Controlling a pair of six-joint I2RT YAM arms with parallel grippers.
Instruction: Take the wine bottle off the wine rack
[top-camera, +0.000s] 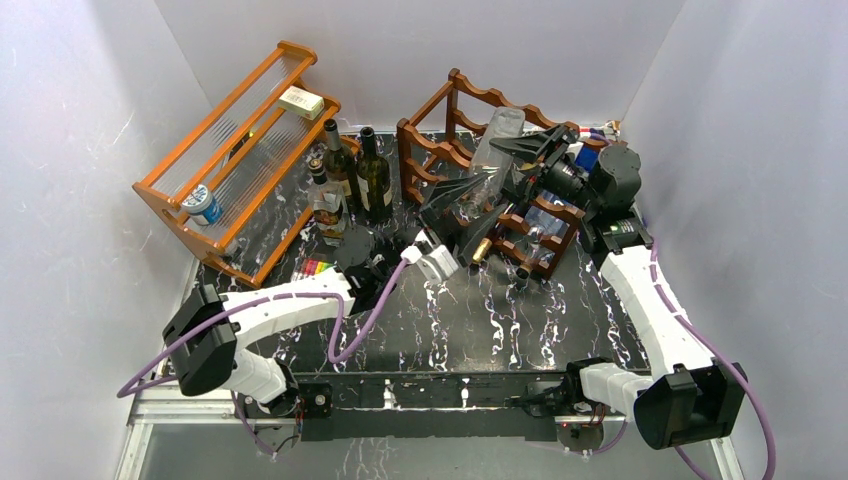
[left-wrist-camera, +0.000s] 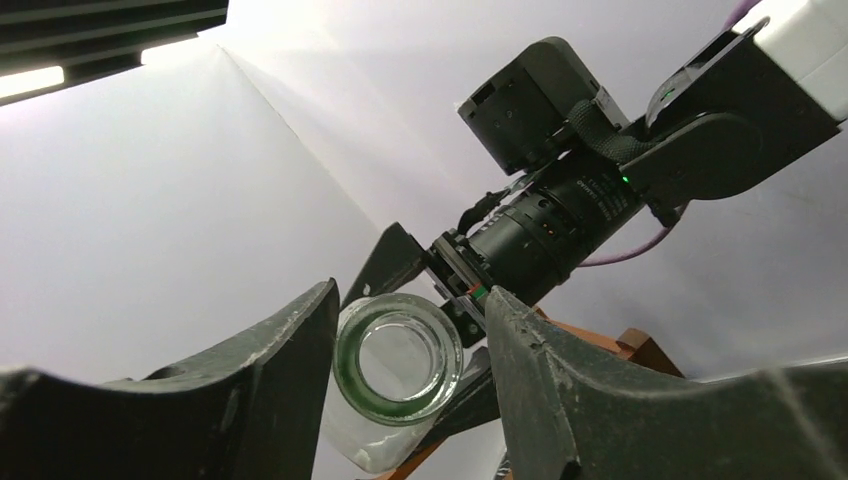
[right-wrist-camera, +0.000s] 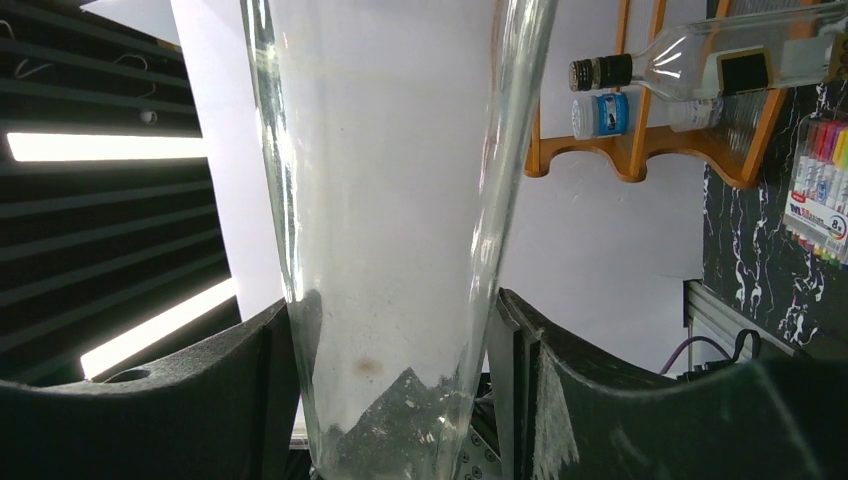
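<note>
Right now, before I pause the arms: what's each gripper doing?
Left gripper: open around the clear wine bottle mouth, a gap showing.
Right gripper: shut on the clear wine bottle.

far right, the scalloped wooden wine rack (top-camera: 478, 92) is dark reddish-brown, the glass wine bottle (top-camera: 497, 138) clear; far left, the slatted wooden shelf (top-camera: 160, 190) is orange; the tabletop (top-camera: 500, 320) black with white marble veining.

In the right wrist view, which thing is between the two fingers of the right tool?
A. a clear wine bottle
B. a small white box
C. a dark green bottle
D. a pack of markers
A: the clear wine bottle fills the gap of the right tool, its glass walls against both sides.
</note>
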